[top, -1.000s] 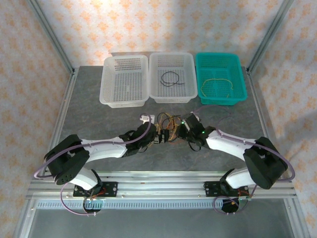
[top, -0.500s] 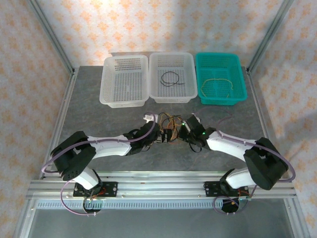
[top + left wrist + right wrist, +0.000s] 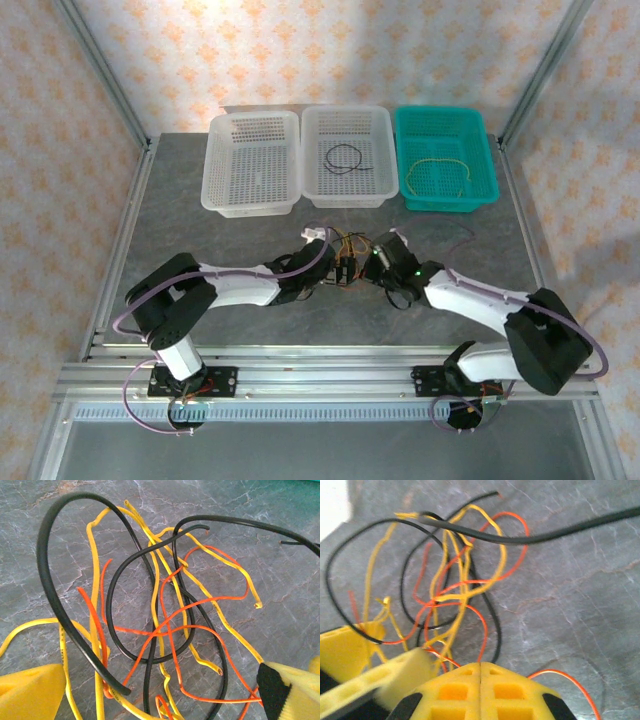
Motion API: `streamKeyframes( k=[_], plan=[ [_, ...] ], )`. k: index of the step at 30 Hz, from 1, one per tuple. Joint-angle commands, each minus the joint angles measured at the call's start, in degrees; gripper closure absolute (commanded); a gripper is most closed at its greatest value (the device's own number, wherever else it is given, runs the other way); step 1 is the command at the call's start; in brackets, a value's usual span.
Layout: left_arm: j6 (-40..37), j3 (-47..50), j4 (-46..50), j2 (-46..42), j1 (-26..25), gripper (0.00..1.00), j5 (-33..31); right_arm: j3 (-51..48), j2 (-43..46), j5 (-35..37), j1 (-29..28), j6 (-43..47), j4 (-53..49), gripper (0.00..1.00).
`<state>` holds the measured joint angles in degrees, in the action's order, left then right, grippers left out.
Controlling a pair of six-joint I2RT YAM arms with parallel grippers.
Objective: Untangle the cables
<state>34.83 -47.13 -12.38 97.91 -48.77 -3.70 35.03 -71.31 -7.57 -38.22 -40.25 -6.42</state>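
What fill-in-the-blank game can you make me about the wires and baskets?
1. The cable in the green basket is ____.
2. The middle white basket holds a ____ cable loop.
3. The tangled cables are yellow, black and ____.
4. The right gripper is shut; the left gripper is ____.
Missing words: yellow, black, orange, open.
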Motion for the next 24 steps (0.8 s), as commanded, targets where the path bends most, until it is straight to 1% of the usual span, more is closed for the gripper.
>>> streamKeyframes(
  k=[1, 6, 11, 16, 21, 24],
  plan=[
    [-0.6, -1.6, 3.9, 1.5, -0.4, 0.01, -3.0, -0.1, 5.4, -0.2, -0.2, 1.8, 2.9, 1.0],
    [-0.5, -2.0, 4.8, 2.1, -0.4, 0.01, -5.1, 1.3, 10.6, -0.1, -0.2, 9.9, 6.4, 1.0],
    [0.3, -1.8, 6.0, 2.9, -0.4, 0.01, -6.4, 5.3, 13.5, 1.2, -0.3, 16.9, 3.3, 1.0],
    [1.3, -0.6, 5.7, 2.6, -0.4, 0.01, -6.8, 6.8, 15.7, 4.5, -0.2, 17.7, 0.6, 1.0],
    [1.6, -0.2, 5.7, 2.7, -0.4, 0.01, -7.1, 7.0, 16.6, 4.7, -0.3, 16.6, 0.2, 1.0],
    [1.7, 0.4, 5.4, 2.8, -0.4, 0.01, -6.9, 9.5, 18.1, 5.7, -0.2, 17.6, 0.1, 1.0]
  ],
)
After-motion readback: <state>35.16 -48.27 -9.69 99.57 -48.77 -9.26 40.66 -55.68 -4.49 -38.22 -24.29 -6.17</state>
